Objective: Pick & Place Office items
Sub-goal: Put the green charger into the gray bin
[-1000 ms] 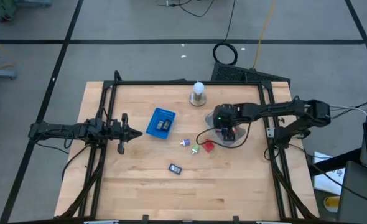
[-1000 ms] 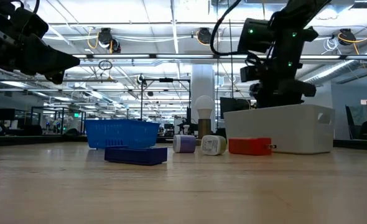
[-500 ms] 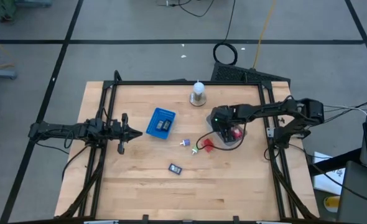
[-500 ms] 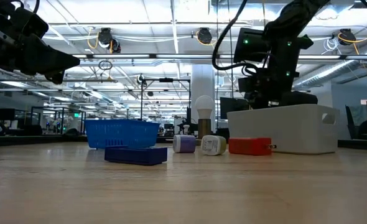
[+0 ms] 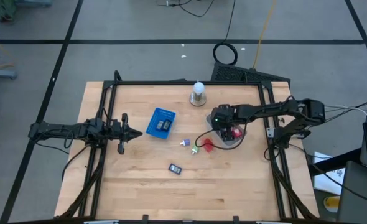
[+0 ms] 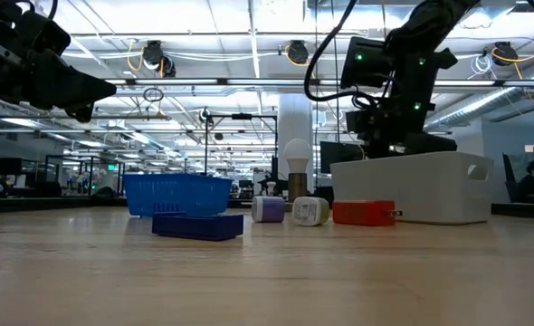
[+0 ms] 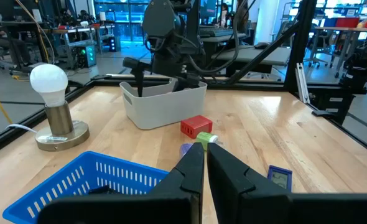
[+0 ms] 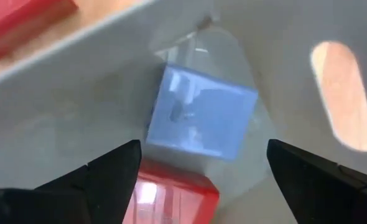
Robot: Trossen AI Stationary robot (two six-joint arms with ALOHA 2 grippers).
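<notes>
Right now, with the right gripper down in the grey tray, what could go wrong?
1. The right gripper, open, sits low over the blue block; lifting carelessly could snag it or the grey tray wall.
2. The red block beside the tray could be knocked on the next reach.

The high view looks straight down from well above, taking in the whole tabletop (image 5: 140, 186), both arms and the floor around it. The low view sits at tabletop height on the near edge, facing level across the wood into the room behind. The left wrist view looks forward past the left hand (image 7: 205, 163) across the tabletop, toward the right arm. The right wrist view points down, very close, into the grey tray (image 8: 283, 37). The blue mesh basket (image 5: 161, 122) shows in the high, low and left wrist views, as does the grey tray.
</notes>
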